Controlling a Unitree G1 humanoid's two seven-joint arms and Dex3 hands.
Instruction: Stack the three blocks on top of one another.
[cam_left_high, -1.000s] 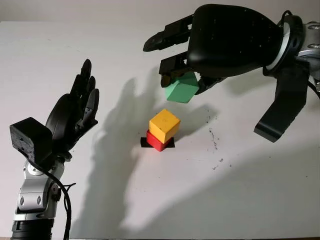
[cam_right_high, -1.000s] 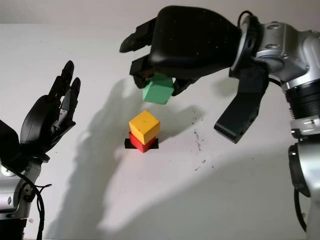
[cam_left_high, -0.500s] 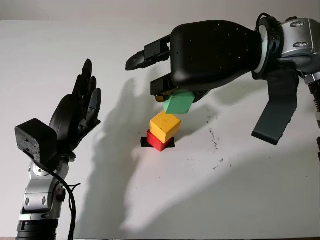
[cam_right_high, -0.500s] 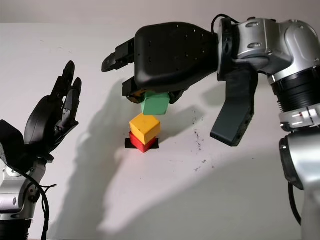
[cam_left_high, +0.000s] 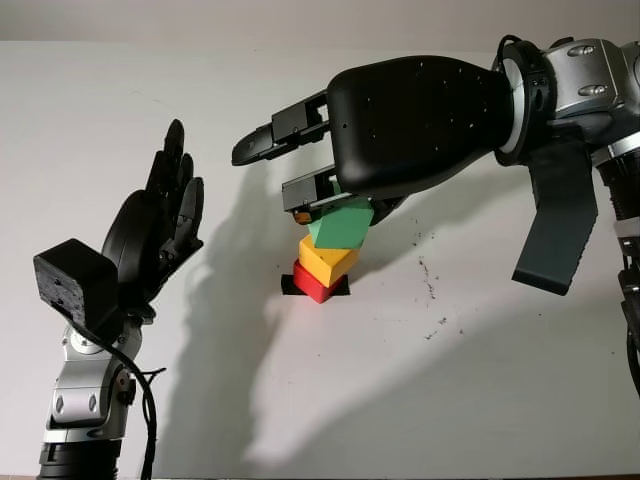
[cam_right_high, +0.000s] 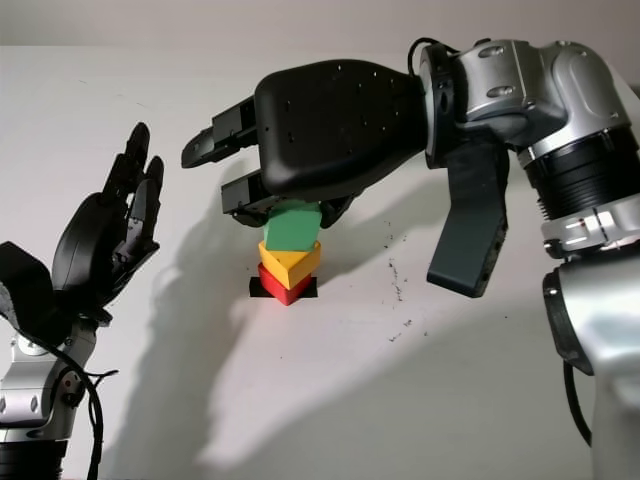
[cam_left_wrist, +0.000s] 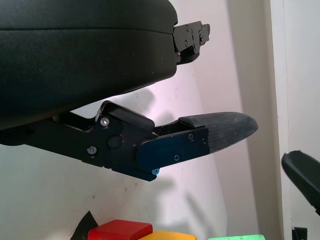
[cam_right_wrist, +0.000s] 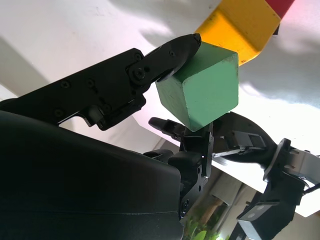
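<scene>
One green block (cam_left_high: 342, 224) in right hand (cam_left_high: 400, 130), unlabelled

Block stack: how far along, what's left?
Done: yellow block sits on red block, over the black marker on the table. In hand: right hand holds green block at the yellow one's top. Left: seat and release it. Left hand is open, raised beside the stack.

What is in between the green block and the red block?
The yellow block sits between them: it rests on the red block, and the green block, held by the right hand, is just above it, as the right eye view shows.
</scene>
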